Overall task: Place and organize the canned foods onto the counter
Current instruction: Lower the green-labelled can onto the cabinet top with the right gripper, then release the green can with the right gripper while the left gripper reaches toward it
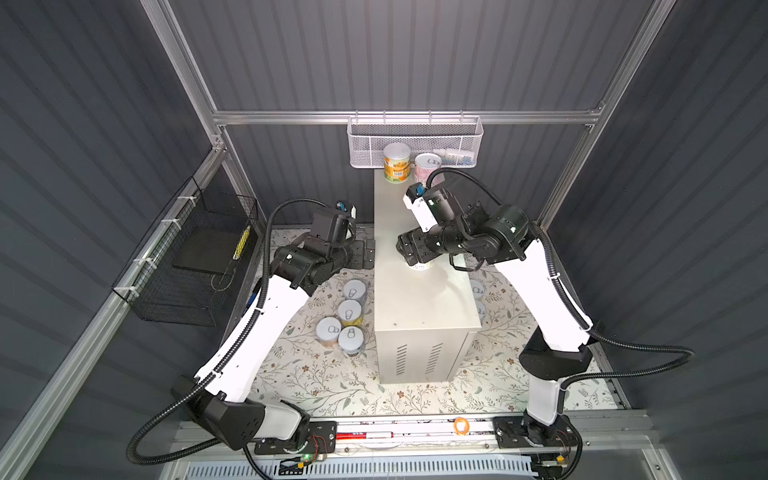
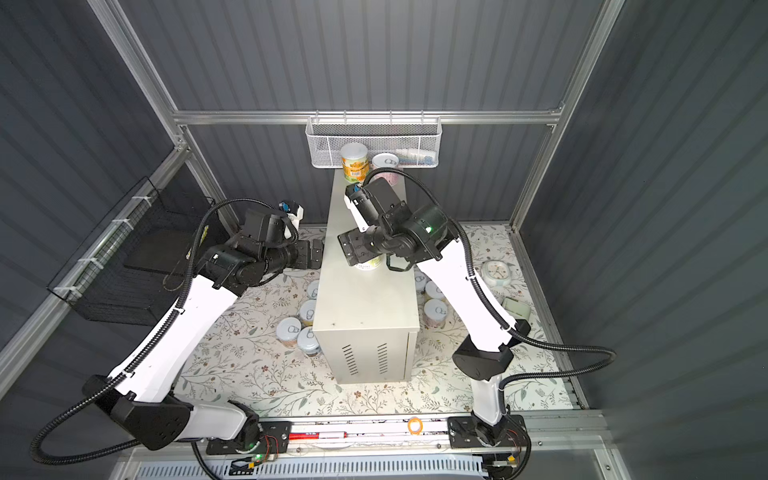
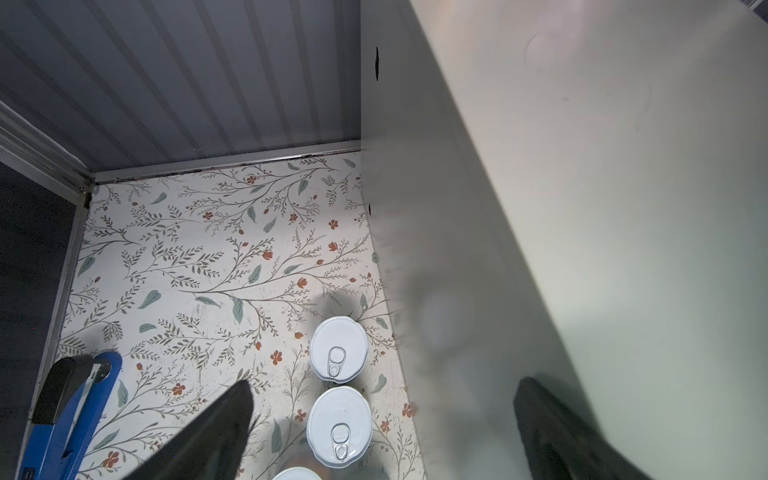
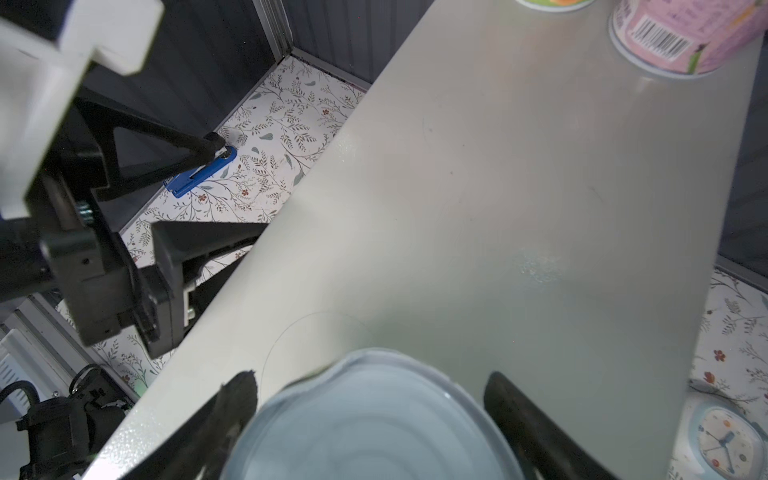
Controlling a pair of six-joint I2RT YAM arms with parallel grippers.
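The counter (image 1: 415, 299) is a tall beige box standing mid-scene in both top views. At its far end stand a yellow-orange can (image 1: 397, 163) and a pink can (image 1: 427, 166). My right gripper (image 4: 370, 386) hangs over a third can (image 4: 374, 424) on the counter top, its fingers (image 4: 503, 399) open on either side of the lid, with a gap showing on one side. My left gripper (image 3: 384, 399) is open and empty, at about counter-top height beside the counter's left edge (image 3: 623, 208). Several cans (image 1: 350, 312) stand on the floral surface left of the counter, and others (image 2: 435, 311) stand to its right.
A white mesh basket (image 1: 415, 141) hangs on the back rail above the counter's far end. A black wire basket (image 1: 195, 257) hangs on the left wall. A round clock (image 2: 495, 272) and a pale box (image 2: 517, 308) lie right of the counter. A blue tool (image 3: 75, 415) lies at the floor's left edge.
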